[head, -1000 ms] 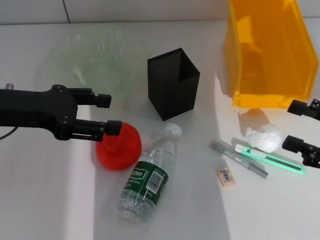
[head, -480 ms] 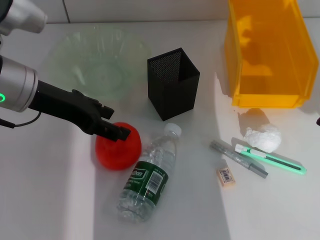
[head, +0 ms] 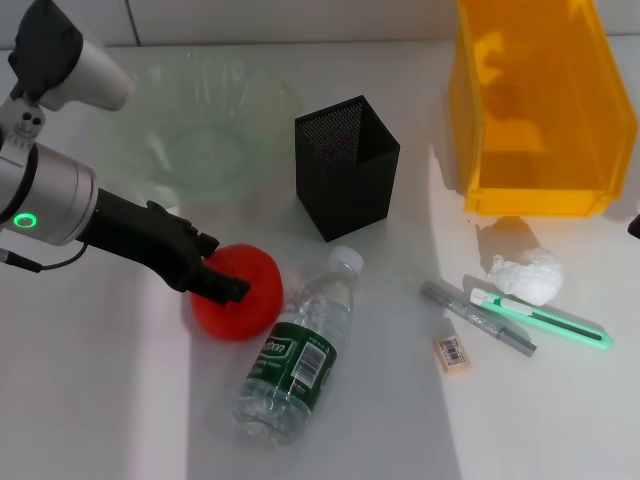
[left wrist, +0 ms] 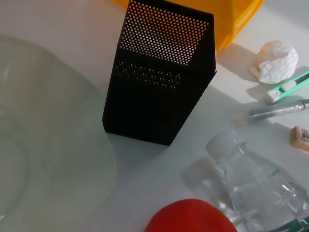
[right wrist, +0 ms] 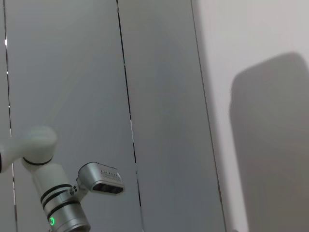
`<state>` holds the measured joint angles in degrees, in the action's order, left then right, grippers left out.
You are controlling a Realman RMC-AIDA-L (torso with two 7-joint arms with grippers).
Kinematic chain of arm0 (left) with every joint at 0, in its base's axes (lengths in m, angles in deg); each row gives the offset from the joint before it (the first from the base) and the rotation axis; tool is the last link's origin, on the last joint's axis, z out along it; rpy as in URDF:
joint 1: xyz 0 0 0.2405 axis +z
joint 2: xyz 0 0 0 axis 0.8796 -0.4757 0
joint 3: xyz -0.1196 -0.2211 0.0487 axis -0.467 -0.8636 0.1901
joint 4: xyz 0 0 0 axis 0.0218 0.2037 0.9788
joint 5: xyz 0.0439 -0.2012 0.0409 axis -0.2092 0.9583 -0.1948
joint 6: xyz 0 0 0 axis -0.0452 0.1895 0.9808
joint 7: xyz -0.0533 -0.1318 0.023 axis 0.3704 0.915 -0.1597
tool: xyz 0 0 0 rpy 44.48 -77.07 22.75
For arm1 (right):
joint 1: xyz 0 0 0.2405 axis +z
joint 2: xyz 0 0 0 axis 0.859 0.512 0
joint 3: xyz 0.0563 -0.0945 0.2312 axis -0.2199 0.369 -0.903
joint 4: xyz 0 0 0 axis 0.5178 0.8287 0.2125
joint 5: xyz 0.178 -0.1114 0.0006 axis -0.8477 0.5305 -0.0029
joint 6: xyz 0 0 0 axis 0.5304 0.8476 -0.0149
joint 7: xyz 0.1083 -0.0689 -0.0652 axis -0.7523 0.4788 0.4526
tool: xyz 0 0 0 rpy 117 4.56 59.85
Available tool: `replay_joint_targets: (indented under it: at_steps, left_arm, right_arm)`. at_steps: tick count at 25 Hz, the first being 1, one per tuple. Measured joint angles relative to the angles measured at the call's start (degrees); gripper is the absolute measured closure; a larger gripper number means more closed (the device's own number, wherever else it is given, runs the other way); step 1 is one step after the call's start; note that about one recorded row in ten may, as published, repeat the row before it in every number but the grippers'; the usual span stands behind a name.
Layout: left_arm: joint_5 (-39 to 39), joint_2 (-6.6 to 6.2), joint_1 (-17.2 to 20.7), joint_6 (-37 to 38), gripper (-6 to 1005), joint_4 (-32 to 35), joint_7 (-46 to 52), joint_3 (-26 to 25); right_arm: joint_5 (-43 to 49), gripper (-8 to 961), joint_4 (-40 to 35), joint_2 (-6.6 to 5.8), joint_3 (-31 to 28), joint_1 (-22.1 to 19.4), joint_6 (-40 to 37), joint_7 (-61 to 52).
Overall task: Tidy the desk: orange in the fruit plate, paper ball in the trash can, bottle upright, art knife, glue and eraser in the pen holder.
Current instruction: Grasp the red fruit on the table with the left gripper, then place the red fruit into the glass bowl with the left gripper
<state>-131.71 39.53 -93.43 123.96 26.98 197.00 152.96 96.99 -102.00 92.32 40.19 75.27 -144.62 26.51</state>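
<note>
Orange (head: pixel 240 293): bright red-orange, plain. Plate (head: pixel 195 125) behind orange: pale translucent green. Pen holder (head: pixel 346 166): black mesh, fine dot pattern. Bin (head: pixel 537 105) right of pen holder: yellow-orange, opaque. Bottle (head: pixel 296 350) beside orange: clear, white cap, dark green label with white print and barcode. Paper ball (head: pixel 528 276): white, crumpled. Knife (head: pixel 540 317): mint green with white end. Glue (head: pixel 478 318): grey, silvery. Eraser (head: pixel 452 353): beige with barcode. Table (head: pixel 100 400): white. Left gripper (head: pixel 222 279): black; arm silver with green light.

Bright even light; soft shadows fall toward robot's left; head view sharp, left wrist foreground slightly blurred.
</note>
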Motion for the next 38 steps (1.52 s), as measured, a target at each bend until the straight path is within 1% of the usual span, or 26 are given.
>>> replay_joint_targets:
  at_steps: [2,7,10,13,17,22,23,25,26,29,30,31,32,33,34,36,38]
  left_arm:
    - [-0.7,0.0,0.1,-1.2,204,-0.4,0.0,0.8]
    - [-1.4,0.0,0.0,-3.0,230,-2.1,0.6,0.7]
    - [-1.5,-0.16,-0.7,-3.4,321,-5.2,0.4,-0.9]
    - [-1.4,-0.16,-0.8,-3.4,412,-5.6,0.2,-1.1]
    - [-1.1,-0.14,-0.6,-3.2,646,-5.2,0.1,-1.1]
    - [-1.0,-0.13,-0.5,-3.0,734,-5.2,0.1,-1.2]
    - [0.5,-0.19,-0.5,-0.5,751,-5.0,-0.8,-2.4]
    - [2.0,-0.24,-0.7,1.6,786,-4.8,-2.2,-4.4]
    - [3.2,-0.31,-1.0,3.6,804,-4.5,-3.5,-7.1]
    - [4.8,-0.38,-1.8,6.7,828,-3.4,-5.1,-13.0]
    - [5.2,-0.53,-2.7,7.0,835,-2.1,-5.7,-18.4]
    - [5.2,-0.53,-2.7,7.0,843,-2.1,-5.7,-18.4]
    - [5.2,-0.78,-3.7,5.4,851,-1.8,-5.8,-22.1]
    - [5.2,-0.78,-3.7,5.4,851,-1.8,-5.8,-22.1]
    - [5.2,-1.04,-4.4,4.1,851,-2.0,-5.8,-23.7]
    - [5.2,-1.68,-5.7,0.7,850,-3.1,-5.8,-25.3]
    - [5.3,-1.94,-6.4,-3.2,851,-4.2,-6.3,-25.1]
  right_arm:
    - [0.0,161,0.0,-0.03,0.0,0.3,0.0,-0.1]
    - [0.0,161,0.0,-0.02,0.0,0.5,-0.3,-0.1]
    - [0.0,161,0.0,-0.02,0.0,0.5,-0.5,-0.2]
    - [0.0,161,0.0,-0.02,0.0,0.4,-0.5,-0.2]
    - [0.0,162,0.0,0.01,0.0,0.2,-0.6,-0.2]
    - [0.0,162,0.0,0.02,0.0,-0.2,-0.7,-0.2]
    - [0.0,162,0.0,0.02,0.0,-0.2,-0.7,-0.2]
    - [0.0,162,0.0,0.09,0.0,-0.6,-1.1,-0.3]
    - [0.0,162,0.0,0.09,0.0,-0.6,-1.1,-0.3]
    - [0.0,161,0.0,0.17,-0.4,-1.0,-2.0,-0.3]
    - [0.0,161,0.0,0.26,-0.7,-1.4,-2.4,-0.2]
    - [0.0,161,0.0,0.26,-0.7,-1.4,-2.4,-0.2]
    - [0.0,161,0.0,0.29,-1.0,-1.7,-2.5,-0.2]
    - [0.0,161,0.0,0.3,-1.2,-2.0,-2.6,-0.1]
    - [0.0,161,0.0,0.3,-1.4,-2.3,-2.8,-0.1]
    - [0.0,161,0.0,0.26,-1.6,-3.1,-2.9,0.0]
    - [0.0,161,0.0,0.24,-2.1,-3.8,-2.9,0.0]
